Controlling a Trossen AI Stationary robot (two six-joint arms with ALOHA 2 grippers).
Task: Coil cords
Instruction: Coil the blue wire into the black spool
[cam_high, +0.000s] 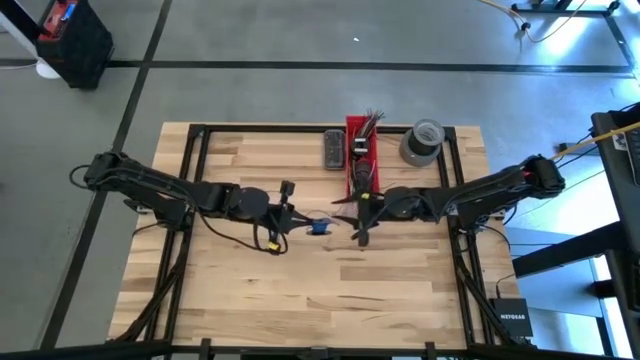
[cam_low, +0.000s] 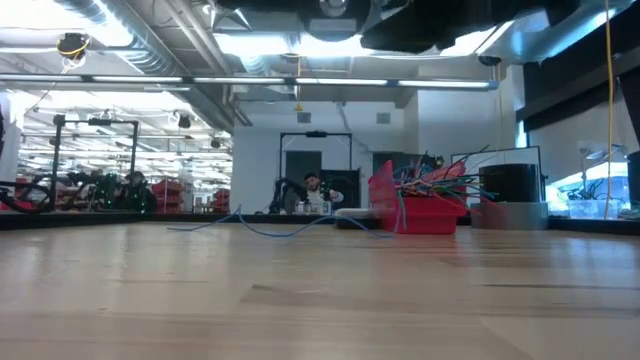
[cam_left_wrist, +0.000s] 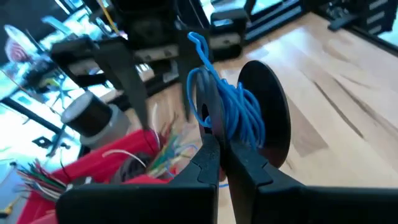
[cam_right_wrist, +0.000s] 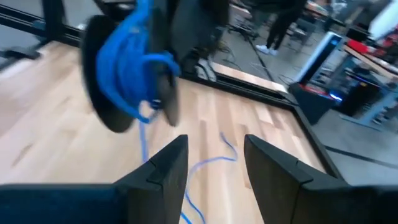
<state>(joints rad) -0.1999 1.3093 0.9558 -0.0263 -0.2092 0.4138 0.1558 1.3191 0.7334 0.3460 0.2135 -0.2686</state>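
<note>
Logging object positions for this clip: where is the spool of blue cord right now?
In the high view the spool of blue cord is held above mid-table in the shut left gripper, just left of the open right gripper and the red bin.

We see two dark, near-black arms built of rounded cylindrical segments joined at bulkier joints. The left arm (cam_high: 150, 185) carries thin black cables that loop off its forearm, with a small yellow marking near the wrist. The right arm (cam_high: 490, 190) shows a small red spot and a yellow-orange patch at its far joint. The left gripper (cam_left_wrist: 222, 163) ends in two flat, matte black fingers (cam_left_wrist: 200, 158) with angular, wedge-like faces. The right gripper (cam_right_wrist: 214, 167) has two broad matte black fingers (cam_right_wrist: 168, 167), squared at the tips, rising from a wide dark body.
</note>
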